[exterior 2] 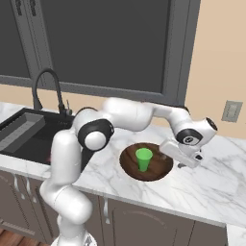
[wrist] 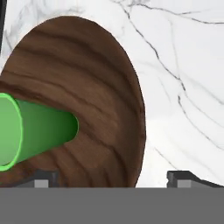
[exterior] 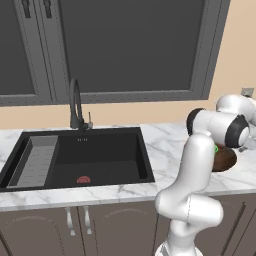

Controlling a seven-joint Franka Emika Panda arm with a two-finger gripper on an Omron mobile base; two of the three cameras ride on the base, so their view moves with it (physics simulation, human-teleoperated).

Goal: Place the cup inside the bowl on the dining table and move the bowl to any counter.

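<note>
Bowl [exterior 2: 146, 162] sits on the counter tabletop [exterior 2: 202, 190], right of the black sink [exterior: 80, 157] and faucet [exterior: 75, 105], not overhanging the front edge as far as the right base view shows. Green cup [exterior 2: 143, 159] stands upright inside it, roughly centred. In the hand view the cup [wrist: 35, 131] is in the wood bowl [wrist: 87, 87] w/ marble to the right.

Gripper [exterior 2: 185, 161] is at the bowl's right rim, low over the marble. Jaws open, spread wide: one fingertip [wrist: 41, 177] sits over the bowl side, the other over bare marble, so they straddle the rim w/ nothing grasped.

Judgement: task not done yet, the bowl grasp and lift still left.

Risks:
- Jaws straddle the rim, so a sideways move could hook the inner finger on it and drag or tip the bowl. Grasp first, then straight lift looks safest.
- Cup is light and loose; any knock to the bowl could topple it or roll it out.
- Wrist/forearm swing low over the bowl, so a wide arm move could clip the cup top.
- Can't tell if a finger touches the rim.
</note>
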